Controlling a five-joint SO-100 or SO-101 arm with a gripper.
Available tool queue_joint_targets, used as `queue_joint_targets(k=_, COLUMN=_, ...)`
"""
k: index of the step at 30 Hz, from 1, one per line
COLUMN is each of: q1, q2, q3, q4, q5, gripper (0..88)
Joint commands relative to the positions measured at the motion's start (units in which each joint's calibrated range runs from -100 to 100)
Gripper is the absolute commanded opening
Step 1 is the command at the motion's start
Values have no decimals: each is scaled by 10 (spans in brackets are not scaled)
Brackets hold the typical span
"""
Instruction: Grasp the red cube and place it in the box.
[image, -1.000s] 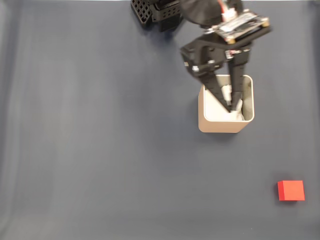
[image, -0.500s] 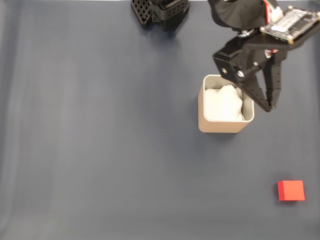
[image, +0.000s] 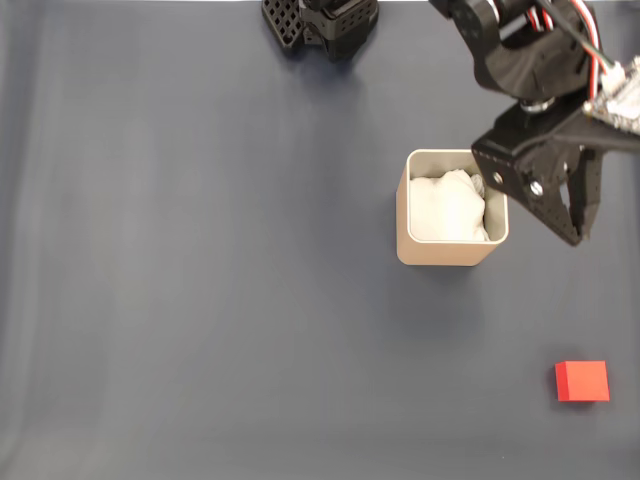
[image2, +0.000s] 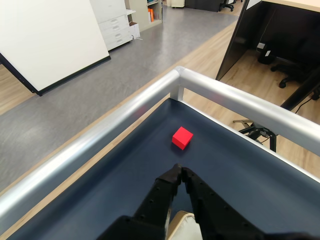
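Red marks our small plain-faced cube, bright and sharp-edged, lying near the lower right corner of the dark blue tabletop in the fixed view. We see the black pincer pressed together, empty, just right of the beige square box with white padding.

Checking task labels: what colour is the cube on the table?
Bright red; the red cube shows best in the fixed view.

Even, soft indoor light gives both views sharp focus. The box casts a faint shadow, and the metal rail shows pale glare.
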Motion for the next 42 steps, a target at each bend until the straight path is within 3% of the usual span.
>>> queue_joint_targets(k=1, q1=-3, q2=23, q3=-49, q4=2, q5=5, gripper=15)
queue_joint_targets(k=18, q1=25, q2=172, q3=-153, q4=4, q5=14, gripper=34)
queue_joint_targets(k=28, q1=25, q2=257, q3=-236, q4=60, q5=1, gripper=40)
queue_joint_targets(k=42, q1=27, q2=344, q3=-336, q4=109, q5=0, gripper=110)
